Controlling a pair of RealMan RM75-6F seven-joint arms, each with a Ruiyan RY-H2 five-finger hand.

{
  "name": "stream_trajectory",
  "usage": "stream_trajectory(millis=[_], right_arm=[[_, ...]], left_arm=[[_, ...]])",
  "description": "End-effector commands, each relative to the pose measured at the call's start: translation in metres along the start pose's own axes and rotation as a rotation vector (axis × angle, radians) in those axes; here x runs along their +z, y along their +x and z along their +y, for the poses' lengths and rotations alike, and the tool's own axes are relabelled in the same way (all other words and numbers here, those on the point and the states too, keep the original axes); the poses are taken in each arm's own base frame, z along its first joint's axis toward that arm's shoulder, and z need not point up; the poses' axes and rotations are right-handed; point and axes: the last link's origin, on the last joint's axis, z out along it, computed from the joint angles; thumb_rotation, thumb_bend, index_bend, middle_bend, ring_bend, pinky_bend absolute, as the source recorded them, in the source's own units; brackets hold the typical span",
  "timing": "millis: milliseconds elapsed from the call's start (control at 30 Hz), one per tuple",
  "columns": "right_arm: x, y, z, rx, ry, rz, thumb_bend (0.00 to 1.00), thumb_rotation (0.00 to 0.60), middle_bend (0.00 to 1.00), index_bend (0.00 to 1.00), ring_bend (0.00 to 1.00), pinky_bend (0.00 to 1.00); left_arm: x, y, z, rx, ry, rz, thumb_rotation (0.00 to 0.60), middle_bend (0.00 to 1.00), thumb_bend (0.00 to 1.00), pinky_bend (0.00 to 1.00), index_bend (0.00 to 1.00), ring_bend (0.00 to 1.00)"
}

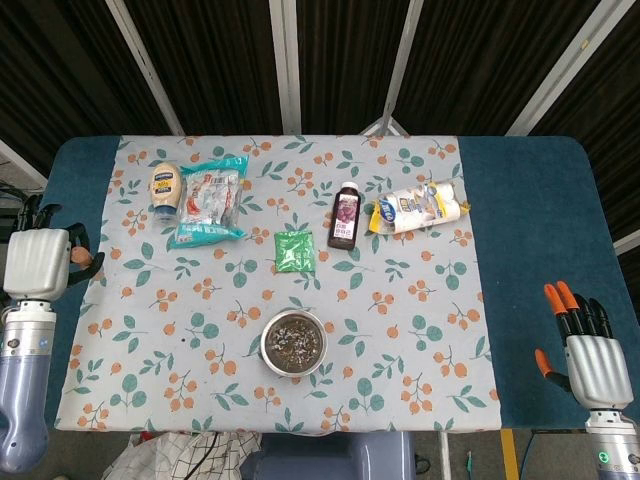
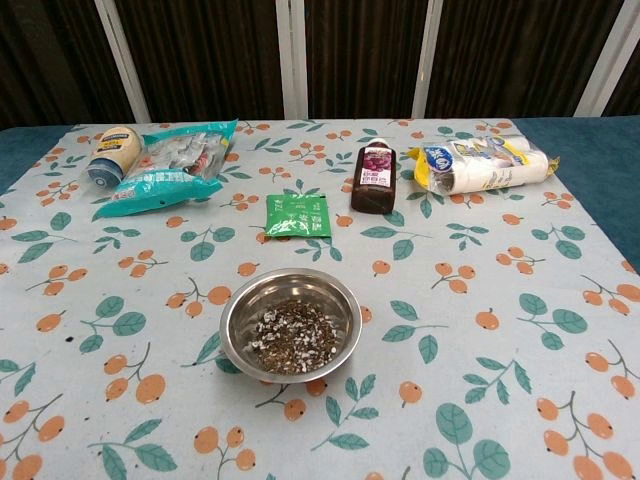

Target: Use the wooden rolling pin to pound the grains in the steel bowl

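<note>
The steel bowl (image 1: 266, 345) stands on the flowered cloth near the front middle, with dark and pale grains (image 1: 294, 343) in it; the chest view shows the bowl (image 2: 232, 322) and grains (image 2: 291, 337) close up. My left hand (image 1: 38, 262) is far out at the table's left edge, well away from the bowl. It grips the wooden rolling pin, of which only a brown end (image 1: 87, 258) peeks out beside the fingers. My right hand (image 1: 590, 352) hovers at the front right corner, fingers apart, holding nothing. Neither hand appears in the chest view.
Along the back of the cloth lie a mayonnaise bottle (image 1: 164, 187), a teal snack bag (image 1: 208, 202), a dark bottle (image 1: 345, 216) and a wrapped roll pack (image 1: 418, 208). A green sachet (image 1: 294, 250) lies just behind the bowl.
</note>
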Motion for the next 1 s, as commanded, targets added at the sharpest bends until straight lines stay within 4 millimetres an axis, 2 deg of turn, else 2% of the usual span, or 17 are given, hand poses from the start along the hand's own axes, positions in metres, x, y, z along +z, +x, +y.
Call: stream_trajectory(millis=[33,300,533,700,800,900,1000], right_arm=[[0.0,0.0,0.0,-0.002,-0.002,-0.001,0.37,0.6,0.0,0.0,0.0,0.0],[0.0,0.0,0.001,-0.008,-0.013,0.003,0.37,0.6,0.0,0.0,0.0,0.0],[0.001,0.002,0.002,-0.018,-0.011,0.018,0.37,0.6,0.0,0.0,0.0,0.0],[0.001,0.002,0.002,-0.015,-0.013,0.016,0.37,0.6,0.0,0.0,0.0,0.0],[0.001,0.002,0.002,-0.016,-0.014,0.015,0.37,0.6,0.0,0.0,0.0,0.0],[0.001,0.002,0.002,-0.012,-0.011,0.011,0.37,0.6,0.0,0.0,0.0,0.0],[0.001,0.003,0.002,-0.015,-0.008,0.015,0.37,0.6,0.0,0.0,0.0,0.0]], left_arm=[[-0.005,-0.021,-0.009,0.071,-0.021,-0.047,0.6,0.71,0.91,0.0,0.67,0.19],[-0.011,-0.053,0.009,0.184,-0.123,-0.069,0.6,0.71,0.91,0.0,0.67,0.19],[-0.016,-0.068,0.034,0.169,-0.172,-0.086,0.6,0.71,0.9,0.0,0.67,0.19],[-0.018,-0.074,0.048,0.151,-0.182,-0.103,0.6,0.69,0.85,0.0,0.65,0.19],[-0.018,-0.077,0.056,0.144,-0.191,-0.111,0.6,0.62,0.76,0.0,0.6,0.19],[-0.019,-0.078,0.065,0.126,-0.2,-0.118,0.6,0.47,0.61,0.0,0.49,0.18],[-0.02,-0.077,0.073,0.099,-0.211,-0.117,0.6,0.34,0.5,0.0,0.36,0.14]])
